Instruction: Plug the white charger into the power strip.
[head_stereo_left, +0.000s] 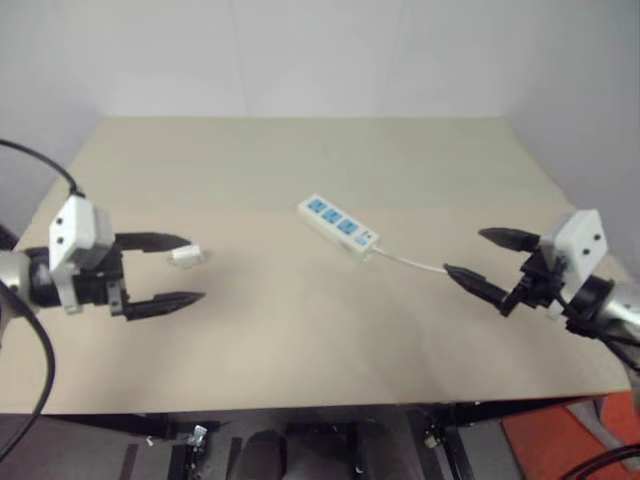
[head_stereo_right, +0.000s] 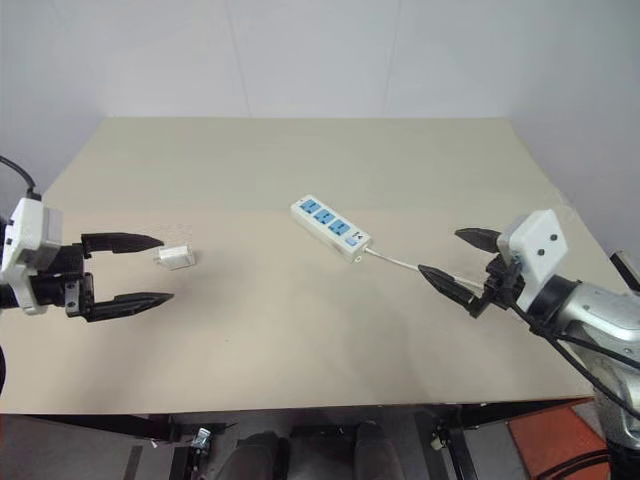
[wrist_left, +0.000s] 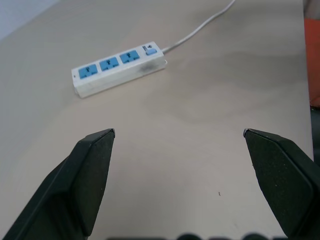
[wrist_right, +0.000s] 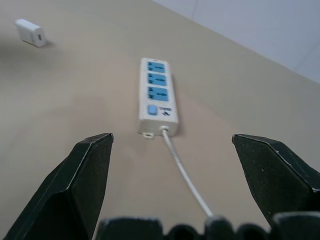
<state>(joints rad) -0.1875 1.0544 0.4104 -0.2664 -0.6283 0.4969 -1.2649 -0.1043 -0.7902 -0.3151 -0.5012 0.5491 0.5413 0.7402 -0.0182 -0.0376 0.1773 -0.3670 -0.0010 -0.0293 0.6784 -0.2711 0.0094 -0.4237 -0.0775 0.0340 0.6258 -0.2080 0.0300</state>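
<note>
The white charger (head_stereo_left: 187, 255) lies on the beige table (head_stereo_left: 300, 330) at the left, a small rounded block, also seen as the charger (wrist_right: 31, 32). My left gripper (head_stereo_left: 180, 270) hovers open well above the table, fingers wide, nothing between them. The power strip (head_stereo_left: 338, 225) lies diagonally mid-table with three blue sockets and a blue switch; its thin white cable (head_stereo_left: 410, 262) trails toward the right. My right gripper (head_stereo_left: 480, 258) is open at the right, near the cable, holding nothing. The power strip (wrist_left: 118, 67) lies ahead of the left fingers.
Pale walls stand behind the table's far edge (head_stereo_left: 300, 118). An orange patch of floor (head_stereo_left: 560, 440) lies beyond the right front corner. Wide bare tabletop surrounds the strip.
</note>
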